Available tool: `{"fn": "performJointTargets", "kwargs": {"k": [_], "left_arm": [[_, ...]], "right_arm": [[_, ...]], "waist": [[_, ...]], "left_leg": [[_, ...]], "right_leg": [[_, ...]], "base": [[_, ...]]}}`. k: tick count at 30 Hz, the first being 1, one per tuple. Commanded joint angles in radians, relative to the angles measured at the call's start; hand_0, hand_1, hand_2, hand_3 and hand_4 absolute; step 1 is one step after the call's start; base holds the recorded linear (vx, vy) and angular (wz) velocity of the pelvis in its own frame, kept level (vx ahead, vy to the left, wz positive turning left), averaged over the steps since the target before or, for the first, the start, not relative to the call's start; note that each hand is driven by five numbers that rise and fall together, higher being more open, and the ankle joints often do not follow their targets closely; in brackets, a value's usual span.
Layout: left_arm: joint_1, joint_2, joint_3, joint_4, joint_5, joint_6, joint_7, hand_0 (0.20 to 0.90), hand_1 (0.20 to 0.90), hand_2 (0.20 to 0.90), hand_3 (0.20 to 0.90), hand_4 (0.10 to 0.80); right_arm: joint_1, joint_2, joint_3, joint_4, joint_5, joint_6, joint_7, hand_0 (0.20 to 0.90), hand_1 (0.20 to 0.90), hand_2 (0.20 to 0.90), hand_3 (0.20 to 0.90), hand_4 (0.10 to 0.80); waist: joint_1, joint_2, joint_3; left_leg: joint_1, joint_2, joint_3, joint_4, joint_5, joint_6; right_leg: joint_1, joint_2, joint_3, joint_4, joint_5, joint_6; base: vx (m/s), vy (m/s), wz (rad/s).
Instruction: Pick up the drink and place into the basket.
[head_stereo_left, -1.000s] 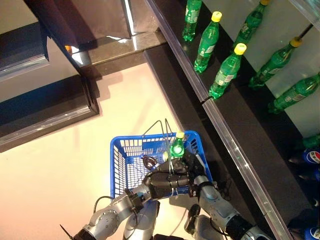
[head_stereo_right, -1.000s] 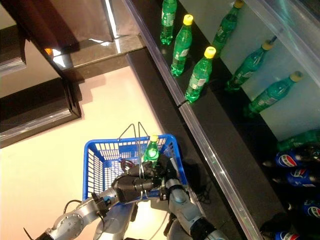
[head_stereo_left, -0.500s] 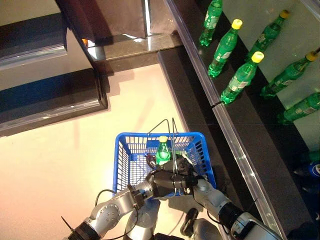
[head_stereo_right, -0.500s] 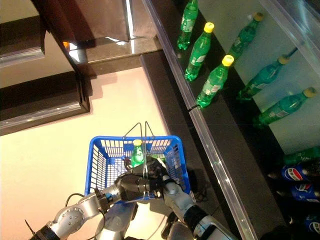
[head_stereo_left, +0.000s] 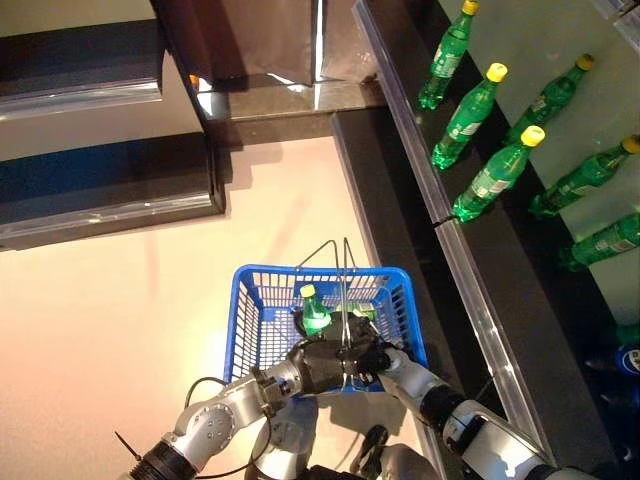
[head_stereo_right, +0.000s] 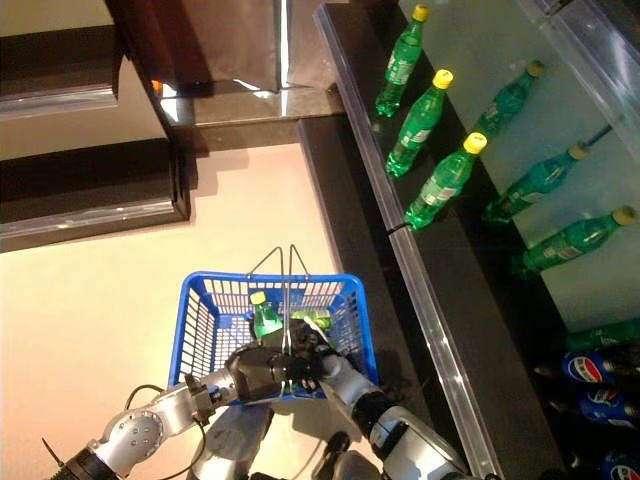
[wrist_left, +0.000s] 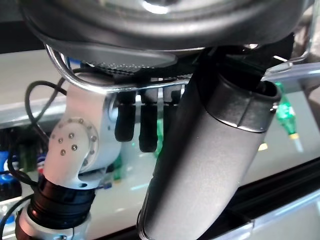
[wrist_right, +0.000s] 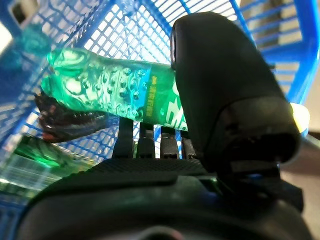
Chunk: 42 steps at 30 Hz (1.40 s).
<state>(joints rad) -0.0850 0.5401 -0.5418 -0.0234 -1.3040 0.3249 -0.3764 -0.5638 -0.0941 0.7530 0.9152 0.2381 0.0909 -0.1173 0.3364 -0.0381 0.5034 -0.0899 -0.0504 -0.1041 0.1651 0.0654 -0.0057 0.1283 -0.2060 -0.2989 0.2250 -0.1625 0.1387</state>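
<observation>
The blue basket hangs in front of me by its thin wire handles, and my left hand is shut on them; the wire crosses that hand's curled fingers in the left wrist view. My right hand reaches into the basket and is shut on a green bottle with a yellow cap. In the right wrist view the thumb lies over the bottle and the fingers curl under it, above the blue mesh. Another green bottle lies lower in the basket.
A dark shelf runs along the right with green bottles standing in rows, and blue-labelled cola bottles lower down. Dark furniture stands at the upper left. Pale floor lies to the left of the basket.
The camera has shifted. My right hand has carried the green bottle from the basket's right rim leftwards and lower, into the middle of the basket. The left hand keeps hold of the handles.
</observation>
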Motion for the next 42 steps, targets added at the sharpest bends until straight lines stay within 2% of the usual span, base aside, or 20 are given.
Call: {"fn": "performJointTargets", "kwargs": {"k": [1,11,19,20,21,42], "left_arm": [[-0.099,-0.254,-0.145,-0.443,-0.145,-0.010,-0.223,0.300,0.300,0.300,0.200,0.100],[-0.075,-0.281,-0.160,-0.431,-0.125,0.039,-0.219,0.300,0.300,0.300,0.200,0.100],[-0.060,-0.280,-0.168,-0.422,-0.117,0.052,-0.225,0.300,0.300,0.300,0.200,0.100],[-0.058,-0.280,-0.166,-0.422,-0.117,0.056,-0.224,0.300,0.300,0.300,0.200,0.100],[-0.056,-0.281,-0.166,-0.424,-0.119,0.059,-0.222,0.300,0.300,0.300,0.200,0.100],[-0.002,-0.279,-0.141,-0.419,-0.133,0.091,-0.202,0.300,0.300,0.300,0.200,0.100]], "right_arm": [[-0.083,0.135,0.113,0.101,-0.188,0.027,-0.031,0.300,0.300,0.300,0.200,0.100],[-0.083,0.168,0.162,0.188,-0.359,0.090,0.024,0.300,0.300,0.300,0.200,0.100],[-0.060,0.183,0.175,0.224,-0.323,0.059,0.042,0.314,0.314,0.314,0.216,0.116],[-0.057,0.184,0.174,0.226,-0.317,0.054,0.040,0.587,0.587,0.587,0.535,0.435],[-0.055,0.184,0.172,0.229,-0.306,0.047,0.037,0.900,0.900,0.900,0.900,0.800],[0.018,0.181,0.135,0.241,-0.194,-0.032,-0.005,0.900,0.900,0.900,0.900,0.800]], "waist": [[0.010,0.002,-0.159],[0.035,-0.007,-0.170],[0.045,-0.009,-0.181],[0.046,-0.010,-0.183],[0.047,-0.011,-0.185],[0.046,-0.022,-0.238]], "left_leg": [[-0.016,0.039,-0.039,0.137,-0.111,-0.033],[-0.005,0.052,-0.047,0.133,-0.111,-0.033],[0.006,0.058,-0.050,0.122,-0.108,-0.034],[0.008,0.059,-0.050,0.121,-0.107,-0.034],[0.010,0.060,-0.051,0.120,-0.107,-0.034],[0.072,0.088,-0.038,0.090,-0.100,-0.037]], "right_leg": [[-0.110,-0.049,0.028,-0.077,0.286,0.098],[-0.094,-0.047,0.018,-0.086,0.293,0.106],[-0.081,-0.044,0.014,-0.096,0.297,0.110],[-0.078,-0.043,0.014,-0.097,0.297,0.110],[-0.076,-0.043,0.014,-0.098,0.297,0.110],[-0.041,-0.029,0.019,-0.108,0.301,0.115]], "base": [[0.069,-0.032,0.13],[0.045,-0.032,0.06],[0.019,-0.001,0.00],[0.037,-0.006,0.01],[0.041,-0.010,0.01],[0.039,0.001,0.01]]}}
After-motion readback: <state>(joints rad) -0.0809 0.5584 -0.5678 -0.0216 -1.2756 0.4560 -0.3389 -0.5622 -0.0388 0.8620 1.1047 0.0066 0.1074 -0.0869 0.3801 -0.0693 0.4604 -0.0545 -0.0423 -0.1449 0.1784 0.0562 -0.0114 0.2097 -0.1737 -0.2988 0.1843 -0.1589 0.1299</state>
